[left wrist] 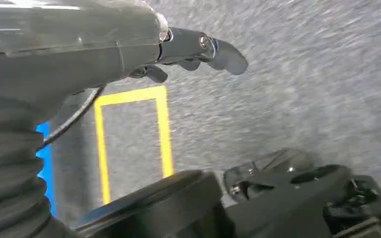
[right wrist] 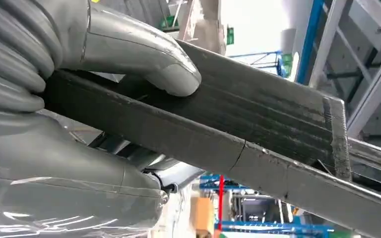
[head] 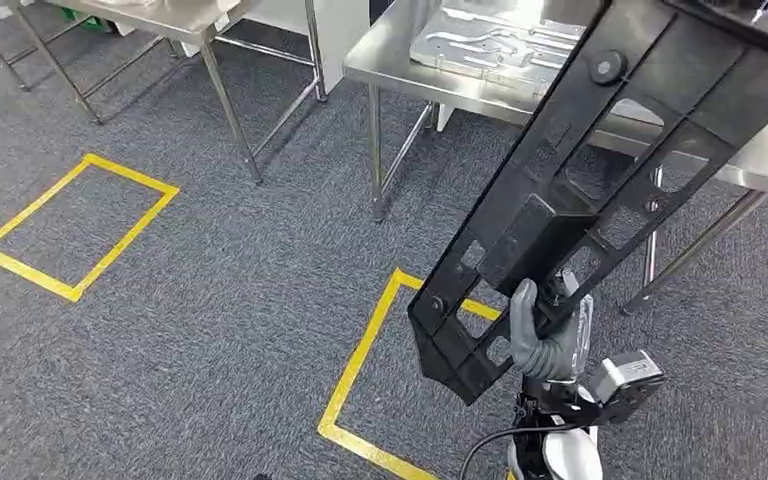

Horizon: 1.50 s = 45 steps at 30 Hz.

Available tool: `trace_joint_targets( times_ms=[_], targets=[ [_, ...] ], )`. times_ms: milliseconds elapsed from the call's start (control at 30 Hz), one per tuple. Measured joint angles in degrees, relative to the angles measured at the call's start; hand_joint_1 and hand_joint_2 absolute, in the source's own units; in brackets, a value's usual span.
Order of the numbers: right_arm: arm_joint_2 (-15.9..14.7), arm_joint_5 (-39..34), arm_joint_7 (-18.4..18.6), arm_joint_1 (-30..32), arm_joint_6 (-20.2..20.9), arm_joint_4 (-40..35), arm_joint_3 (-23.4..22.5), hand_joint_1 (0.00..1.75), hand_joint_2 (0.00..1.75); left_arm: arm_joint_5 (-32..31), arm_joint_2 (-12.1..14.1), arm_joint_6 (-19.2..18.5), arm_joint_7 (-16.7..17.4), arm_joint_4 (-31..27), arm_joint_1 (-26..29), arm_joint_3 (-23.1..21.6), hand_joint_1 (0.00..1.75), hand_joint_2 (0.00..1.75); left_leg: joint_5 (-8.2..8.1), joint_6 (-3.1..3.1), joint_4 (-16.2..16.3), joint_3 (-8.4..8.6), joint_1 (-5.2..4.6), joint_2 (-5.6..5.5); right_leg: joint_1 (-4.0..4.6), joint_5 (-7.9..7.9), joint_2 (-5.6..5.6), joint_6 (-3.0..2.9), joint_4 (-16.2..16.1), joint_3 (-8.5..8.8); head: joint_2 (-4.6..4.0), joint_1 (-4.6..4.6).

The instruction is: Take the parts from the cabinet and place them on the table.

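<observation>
Our right hand [head: 545,340] grips the black frame part [head: 600,170], which leans up toward the steel table [head: 400,70]; our left hand [left wrist: 188,49] holds nothing.

The head view looks steeply down from high up at the grey carpet [head: 210,300], with the bench [head: 400,60] at the frame's top. The left wrist view sits close behind the left hand [left wrist: 188,49], facing that carpet. The right wrist view hugs the right hand [right wrist: 129,49], facing upward.
</observation>
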Motion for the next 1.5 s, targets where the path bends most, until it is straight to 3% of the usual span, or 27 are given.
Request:
trace_joint_targets(
  times_ms=[133,167,233,333,400,467,533,567,600,633,667,700,767,833,867,900,967,1033,1067,1100,1133,1167,1200,1333,1367,1400,1500],
  targets=[
    [0.07,-0.13,0.07,-0.18,0.13,0.42,0.2,1.71,1.75,0.09,0.0,0.13,0.09,0.0,0.4,0.0,0.0,1.75,11.83,0.69,-12.32,2.47,-0.11,-0.09,0.1,-2.91,0.79,0.42,-0.02,4.28,0.0,-0.02],
    [0.07,-0.22,0.07,-0.41,0.13,0.7,0.24,1.71,1.75,0.11,0.0,0.13,0.09,0.04,0.5,0.0,0.0,1.75,11.24,0.98,-11.76,2.19,-0.71,-0.3,0.27,-3.26,1.07,0.83,0.04,4.32,0.0,0.28],
    [0.09,-0.42,0.35,-0.78,0.2,0.85,0.53,1.71,1.75,0.04,-0.02,0.22,0.17,0.02,0.42,0.0,0.0,1.75,8.24,1.67,-16.33,4.99,-0.97,-0.1,-0.14,-3.52,1.24,1.7,-0.06,3.94,0.0,-0.11],
    [0.09,-0.59,0.61,-1.17,0.2,1.16,0.68,1.71,1.75,0.04,-0.04,0.2,0.18,0.02,0.72,-0.02,0.0,1.75,7.73,2.63,-18.82,7.53,-0.4,-0.54,-0.23,-1.94,0.89,2.69,2.96,3.03,0.0,-0.26],
    [0.09,-0.77,0.55,-1.69,0.22,1.42,0.7,1.71,1.75,0.02,-0.07,0.22,0.22,0.02,1.15,-0.04,0.0,1.75,6.98,3.01,-19.98,9.7,-0.22,-0.48,-0.33,-1.41,0.74,3.29,9.53,-1.74,0.0,0.0],
    [0.09,-0.96,0.59,-1.63,0.24,1.83,0.7,1.71,1.75,0.02,-0.06,0.22,0.26,0.02,1.48,-0.04,0.0,1.75,5.79,2.98,-20.66,11.76,-0.08,-0.54,-0.78,-3.6,0.63,4.0,15.03,-7.88,0.0,-0.02],
    [0.09,-1.29,0.59,-1.64,0.46,2.28,0.7,1.71,1.75,0.04,-0.07,0.22,0.28,0.02,1.74,-0.06,0.0,1.75,4.19,2.78,-21.11,14.21,0.14,-0.63,-1.02,-5.64,0.45,4.17,14.56,-11.24,0.0,0.0],
    [0.09,-1.4,0.59,-1.65,0.59,2.41,0.7,1.71,1.75,0.04,-0.07,0.22,0.31,0.02,1.87,-0.07,0.0,1.75,3.2,2.62,-21.34,15.8,0.32,-0.67,-1.09,-4.98,0.36,4.19,12.08,-11.68,0.0,0.0],
    [0.09,-1.42,0.59,-1.66,0.7,2.54,0.7,1.71,1.75,0.04,-0.07,0.22,0.35,0.02,1.97,-0.07,0.0,1.75,2.14,2.39,-21.55,17.37,0.48,-0.65,-1.1,-2.17,0.07,4.14,8.59,-11.62,0.0,0.02],
    [0.07,-1.42,0.57,-1.65,0.81,2.71,0.68,1.71,1.75,0.04,-0.07,0.22,0.44,0.02,2.08,-0.09,0.0,1.75,0.9,1.96,-21.77,18.67,0.54,-0.37,-1.04,3.75,-0.77,3.8,4.25,-11.36,0.0,0.06],
    [0.0,-1.51,0.57,-1.64,0.92,2.93,0.68,1.71,1.75,0.02,-0.07,0.22,0.53,0.04,2.4,-0.09,0.0,1.75,-0.32,1.72,-21.78,19.92,0.31,-0.02,-0.47,12.73,-3.05,3.07,0.5,-11.9,0.0,0.29],
    [-0.07,-1.62,0.72,-2.0,0.94,3.33,0.79,1.71,1.75,0.04,-0.04,0.22,0.61,0.02,2.47,-0.11,0.0,1.75,-0.99,1.15,-22.63,20.17,0.1,0.04,0.14,10.33,-3.14,2.67,1.8,-12.01,0.0,0.4],
    [-0.07,-1.81,0.57,-2.01,1.09,3.32,0.98,1.71,1.75,-0.11,0.04,0.35,0.68,0.0,2.33,-0.2,0.0,1.75,-0.69,0.15,-24.03,22.81,-0.04,1.24,0.22,9.5,-1.44,1.65,1.97,-11.52,0.0,0.31],
    [-0.07,-2.25,0.61,-2.25,1.14,3.21,1.01,1.71,1.75,-0.11,0.0,0.37,0.72,0.02,2.17,-0.28,0.0,1.75,2.62,-0.31,-18.28,20.66,0.19,0.95,-0.45,7.89,-0.18,0.82,1.1,-9.19,0.02,-0.13],
    [-0.07,-2.34,0.55,-2.27,1.14,3.24,0.96,1.71,1.75,-0.13,0.0,0.37,0.72,0.02,2.15,-0.28,0.0,1.75,4.03,-0.2,-13.1,17.97,0.25,0.29,-0.23,7.19,0.19,0.37,0.77,-8.01,0.0,-0.13],
    [-0.07,-2.34,0.55,-2.31,1.16,3.24,1.0,1.71,1.75,-0.11,0.0,0.37,0.68,0.02,2.06,-0.28,0.0,1.75,3.45,-0.05,-8.46,14.6,0.22,-0.03,-0.14,6.53,0.64,0.01,0.56,-6.98,0.02,-0.33],
    [-0.07,-2.34,0.59,-2.16,1.2,3.26,1.07,1.71,1.75,-0.04,0.0,0.33,0.59,0.0,1.36,-0.26,0.0,1.75,-3.35,-0.02,-3.71,8.71,-0.04,-0.05,0.0,4.69,1.8,-0.29,0.25,-4.63,0.0,-0.46],
    [-0.07,-2.34,0.57,-2.18,1.2,3.26,1.07,1.71,1.75,-0.02,0.0,0.31,0.57,0.02,0.88,-0.26,0.0,1.75,-9.55,-0.01,-4.32,5.87,-0.11,-0.06,0.14,2.98,2.99,-0.3,0.22,-2.31,0.0,-0.52],
    [-0.07,-2.34,0.57,-2.17,1.18,3.26,1.07,1.71,1.75,0.0,0.0,0.26,0.55,0.02,0.72,-0.26,0.0,1.75,-10.1,0.18,-5.83,4.94,-0.11,-0.07,0.27,2.18,3.67,-0.26,0.24,-0.92,0.0,-0.55],
    [-0.07,-2.34,0.57,-2.17,1.18,3.26,1.07,1.71,1.75,0.0,0.0,0.26,0.55,0.02,0.62,-0.26,0.0,1.75,-7.94,0.42,-8.1,4.33,-0.14,-0.28,0.42,1.37,4.32,-0.2,0.31,0.39,0.0,-0.5],
    [-0.07,-2.34,0.57,-2.17,1.18,3.26,1.07,1.71,1.75,0.04,0.0,0.26,0.52,0.02,0.61,-0.26,0.0,1.75,-2.47,0.79,-10.89,3.78,-0.24,-1.24,0.51,0.51,4.78,-0.15,0.3,1.58,0.0,-0.55],
    [-0.07,-2.34,0.57,-2.03,1.18,3.32,1.07,1.71,1.75,0.15,0.04,0.24,0.52,0.02,0.66,-0.26,0.0,1.75,7.15,1.11,-14.22,2.94,-0.24,-3.54,0.37,-0.32,5.14,-0.08,0.14,1.75,0.0,-0.46],
    [-0.07,-2.38,0.57,-2.14,1.18,3.52,1.07,1.71,1.75,0.31,0.0,0.2,0.44,0.07,0.52,-0.26,0.0,1.75,11.76,1.21,-16.14,1.56,-0.6,-4.71,0.46,-0.8,5.96,0.23,1.44,2.37,0.0,-0.33],
    [-0.02,-2.49,0.57,-1.89,1.18,2.86,1.05,1.71,1.75,-0.09,-0.3,0.22,0.57,0.04,0.02,-0.26,0.0,1.75,11.57,2.33,-16.77,2.93,-0.68,-2.48,0.31,-2.06,7.63,1.65,0.85,2.36,0.0,-0.55],
    [-0.02,-2.49,0.57,-1.83,1.18,2.67,1.03,1.71,1.75,-0.13,-0.24,0.2,0.59,0.04,0.09,-0.26,0.0,1.75,11.59,2.51,-17.35,3.52,-0.58,-1.96,0.4,-2.64,3.94,2.04,1.87,2.01,0.0,-0.57],
    [-0.04,-2.49,0.55,-2.02,1.18,2.63,1.03,1.71,1.75,-0.11,-0.26,0.2,0.61,0.04,0.3,-0.26,0.0,1.75,11.36,2.9,-17.65,3.89,-0.58,-1.44,0.33,-4.01,1.96,2.42,4.43,0.46,0.0,-0.13],
    [-0.09,-2.47,0.57,-1.92,1.18,2.65,1.03,1.71,1.75,-0.11,-0.17,0.24,0.63,0.04,0.56,-0.26,0.0,1.75,10.35,3.19,-17.67,4.77,-0.56,0.38,-0.51,-7.26,0.7,3.34,16.18,-7.13,0.0,-0.18]
  ],
)
